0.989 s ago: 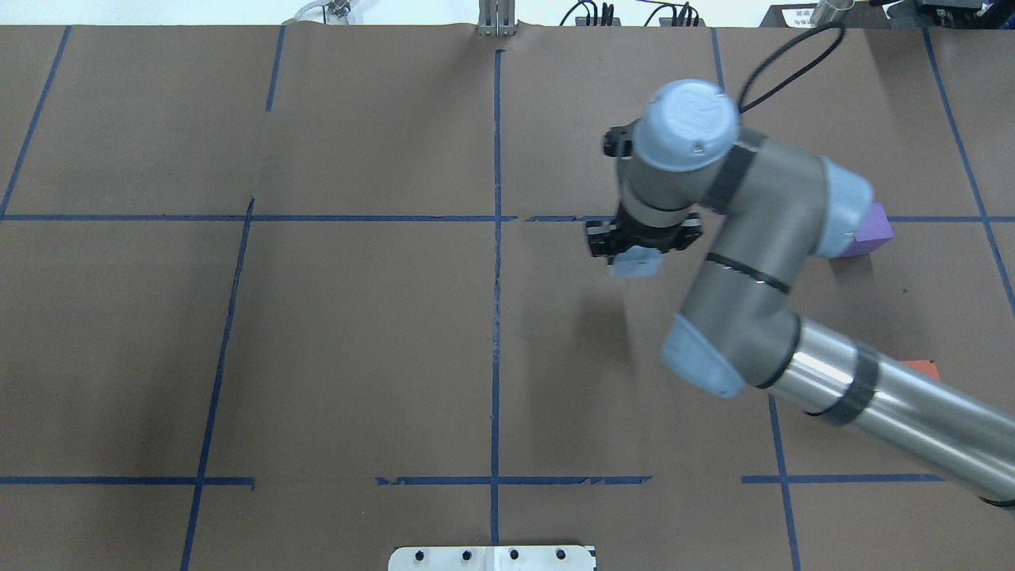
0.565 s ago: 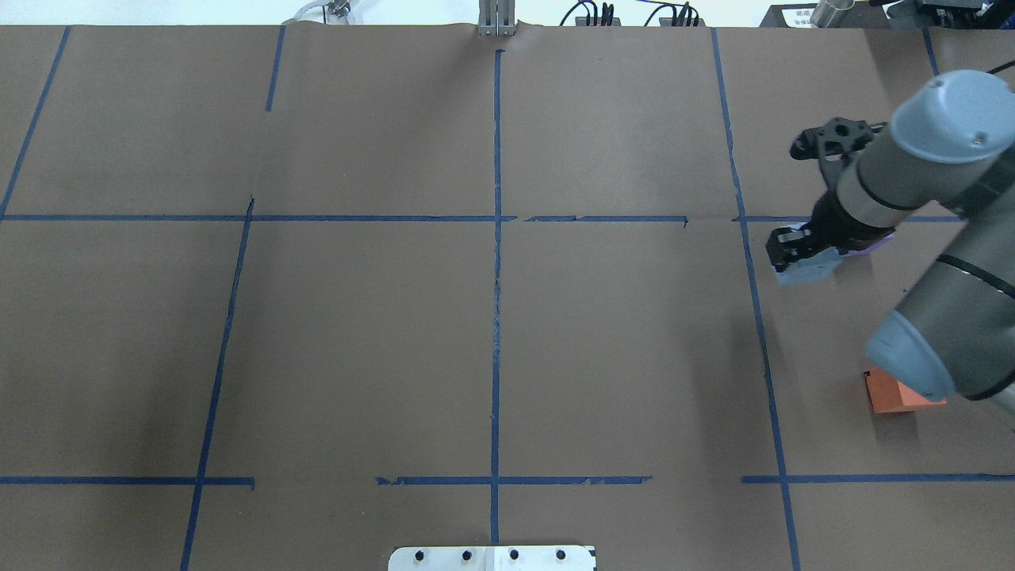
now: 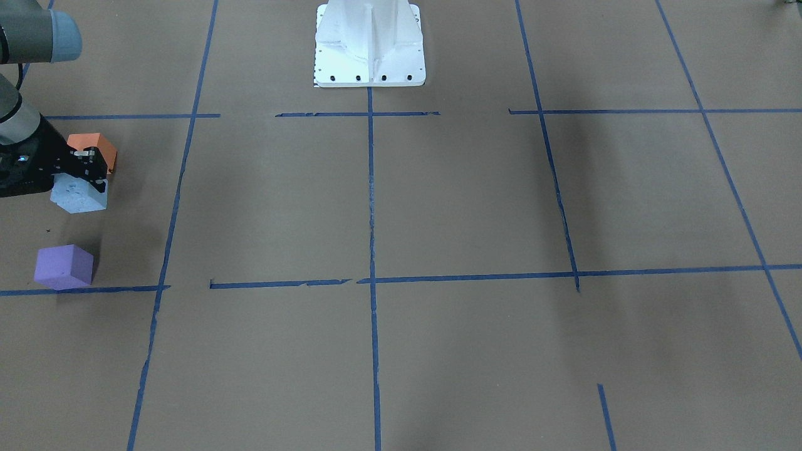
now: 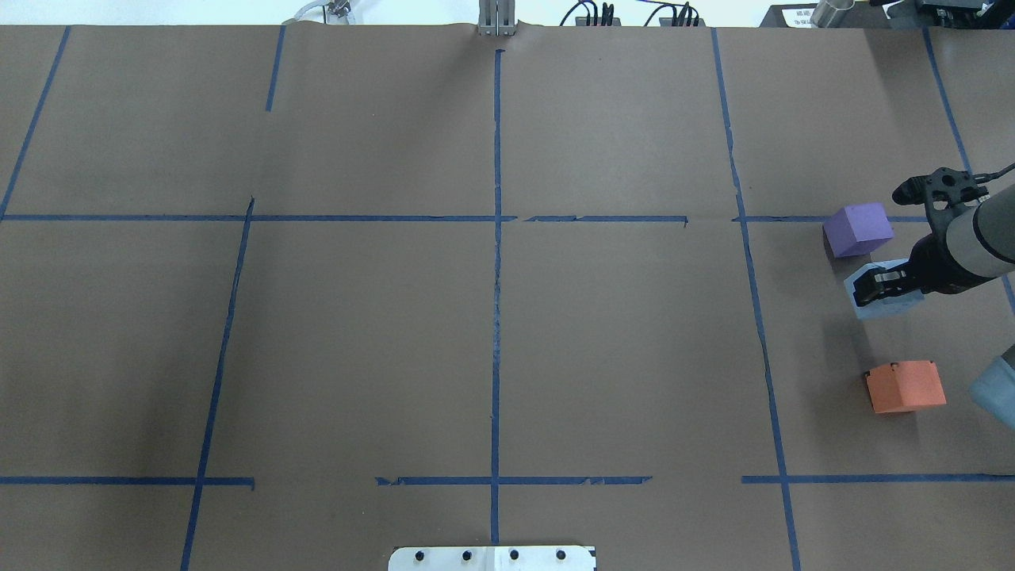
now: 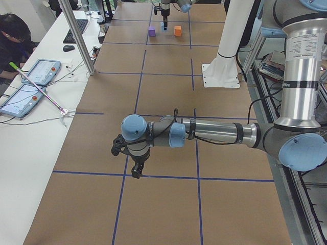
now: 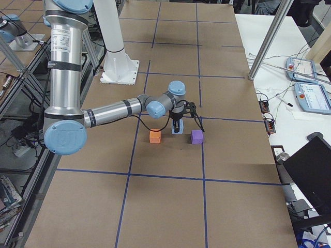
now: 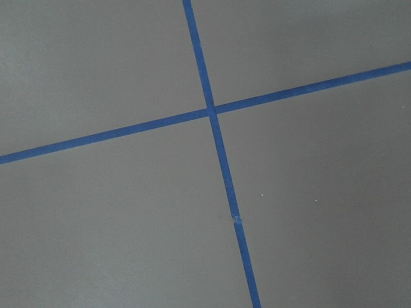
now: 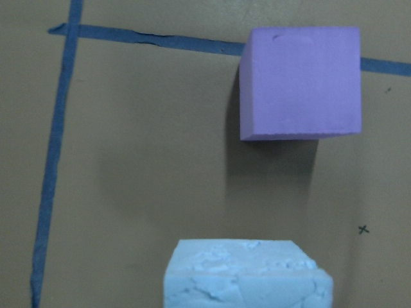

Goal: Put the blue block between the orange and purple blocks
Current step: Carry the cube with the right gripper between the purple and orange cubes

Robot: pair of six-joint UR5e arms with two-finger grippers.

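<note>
My right gripper (image 4: pixel 875 287) is shut on the pale blue block (image 4: pixel 888 306) and holds it low over the table at the far right. The block sits in the gap between the purple block (image 4: pixel 858 228) and the orange block (image 4: pixel 905 386), nearer the purple one. In the front-facing view the blue block (image 3: pixel 78 196) lies between the orange block (image 3: pixel 97 145) and the purple block (image 3: pixel 62 266). The right wrist view shows the blue block (image 8: pixel 247 273) below the purple block (image 8: pixel 298 83). My left gripper (image 5: pixel 135 172) hangs over the table's other end; I cannot tell whether it is open.
Brown paper with blue tape lines (image 4: pixel 496 262) covers the table. The robot's white base plate (image 4: pixel 492 558) is at the near edge. The left wrist view shows only a tape crossing (image 7: pixel 210 112). Operators' tablets (image 5: pixel 30 76) lie on a side table.
My right arm has swung right with the blue block, from near the table's middle, past the purple block, into the gap between the purple and orange blocks.
</note>
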